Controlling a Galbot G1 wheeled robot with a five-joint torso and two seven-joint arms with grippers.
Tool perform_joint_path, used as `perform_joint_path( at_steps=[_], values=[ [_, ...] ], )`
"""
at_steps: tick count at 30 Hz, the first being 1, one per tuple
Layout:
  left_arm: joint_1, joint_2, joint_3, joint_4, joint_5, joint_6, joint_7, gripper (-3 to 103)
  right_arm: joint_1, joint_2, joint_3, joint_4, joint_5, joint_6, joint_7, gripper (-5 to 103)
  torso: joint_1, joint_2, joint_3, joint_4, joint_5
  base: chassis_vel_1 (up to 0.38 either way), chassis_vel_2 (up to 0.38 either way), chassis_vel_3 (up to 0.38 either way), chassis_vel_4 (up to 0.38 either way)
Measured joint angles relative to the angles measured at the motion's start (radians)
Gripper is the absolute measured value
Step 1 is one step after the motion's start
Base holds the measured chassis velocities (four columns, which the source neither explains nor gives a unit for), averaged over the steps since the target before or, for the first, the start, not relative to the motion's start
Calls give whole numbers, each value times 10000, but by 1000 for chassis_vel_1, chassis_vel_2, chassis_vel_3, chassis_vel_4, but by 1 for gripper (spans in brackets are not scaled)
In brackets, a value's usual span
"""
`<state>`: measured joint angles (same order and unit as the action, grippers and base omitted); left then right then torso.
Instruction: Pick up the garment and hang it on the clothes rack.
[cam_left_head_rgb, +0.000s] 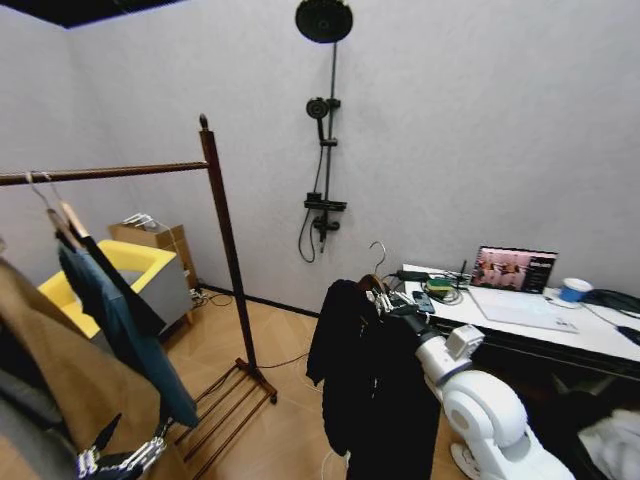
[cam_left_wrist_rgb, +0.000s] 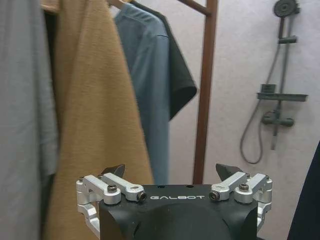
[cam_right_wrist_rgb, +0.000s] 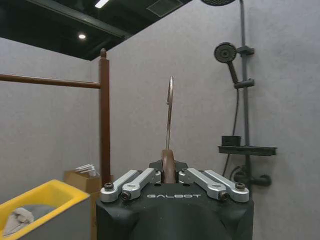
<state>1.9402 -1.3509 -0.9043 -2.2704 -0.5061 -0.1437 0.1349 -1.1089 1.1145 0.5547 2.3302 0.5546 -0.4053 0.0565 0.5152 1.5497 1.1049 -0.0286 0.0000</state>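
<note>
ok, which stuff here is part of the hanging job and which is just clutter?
Job:
- black coat on its wooden hanger, clamped in the right claw
- clothes rack

Clutter:
- teal shirt, tan garment already on the rail
- yellow bin
- laptop
- shower fixture
- left claw, open, idle

Perhaps a mock bathroom — wall shower (cam_left_head_rgb: 322, 120)

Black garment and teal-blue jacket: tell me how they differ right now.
The black garment hangs from its hanger in the right hand, away from the clothes rack; the teal-blue jacket already hangs on the rack's rail. The garment is black, the jacket teal-blue. Both hang on hangers.
</note>
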Motion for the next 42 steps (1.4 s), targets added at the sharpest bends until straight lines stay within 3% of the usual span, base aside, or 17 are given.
perform_joint_path(
  at_steps=[31, 37, 42],
  values=[
    [0, 0, 0, 0, 0, 0, 0, 100, 17, 110, -1, 155, -19, -15, -146, 10, -3, 0, -1, 1, 0, 54, 199, 200, 46],
    [0, 0, 0, 0, 0, 0, -1, 100, 170, -70, 21, 346, 81, -37, -37, 10, 0, -1, 1, -1, 1, 8, 214, 234, 21],
    [0, 0, 0, 0, 0, 0, -1, 100, 965, -657, 8, 393, 590, -323, 130, 10, 7, -5, 3, 2, 1, -3, 106, 127, 11]
  ],
)
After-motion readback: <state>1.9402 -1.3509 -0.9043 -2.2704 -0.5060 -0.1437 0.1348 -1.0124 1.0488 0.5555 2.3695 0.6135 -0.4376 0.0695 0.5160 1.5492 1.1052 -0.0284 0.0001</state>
